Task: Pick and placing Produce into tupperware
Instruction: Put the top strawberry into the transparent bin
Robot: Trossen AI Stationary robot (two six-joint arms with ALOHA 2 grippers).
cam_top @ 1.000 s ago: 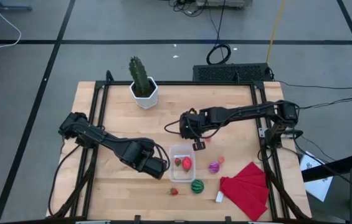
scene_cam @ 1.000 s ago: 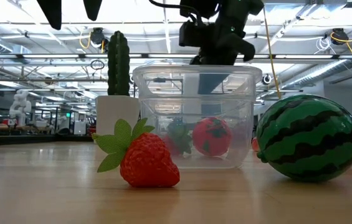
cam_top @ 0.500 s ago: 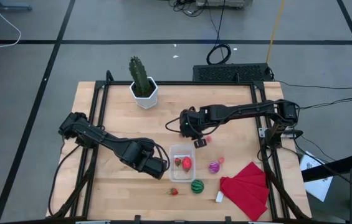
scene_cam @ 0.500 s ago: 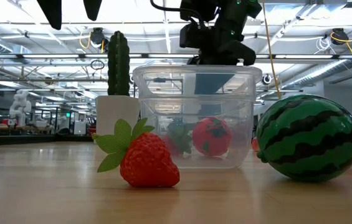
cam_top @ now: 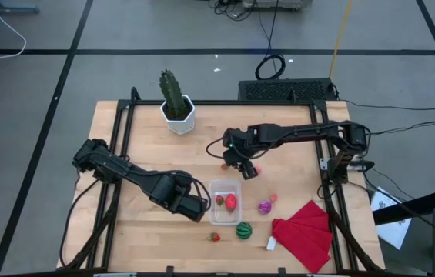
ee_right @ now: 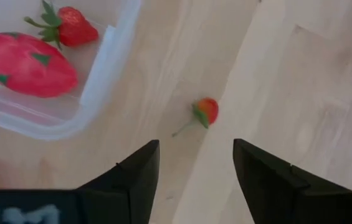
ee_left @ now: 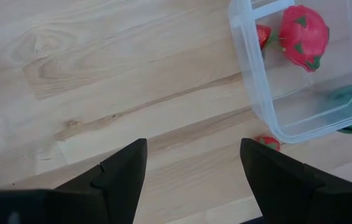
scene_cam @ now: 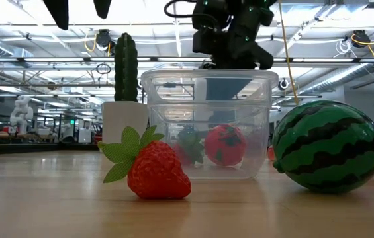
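The clear tupperware stands near the table's middle, with a small strawberry and a pink-red fruit inside it. On the table lie a small red fruit with a stem, a purple piece, a pink bit, a striped green ball and a strawberry. My right gripper hovers open on the tupperware's far side, above the small red fruit. My left gripper waits open just left of the tupperware.
A cactus in a white pot stands at the far left of the table. A folded red cloth and a white tag lie at the near right corner. Bare wood shows between the cactus and the tupperware.
My right gripper has drawn back a little from the tupperware toward the table's far edge and has turned about its wrist. The left arm and the produce have kept still.
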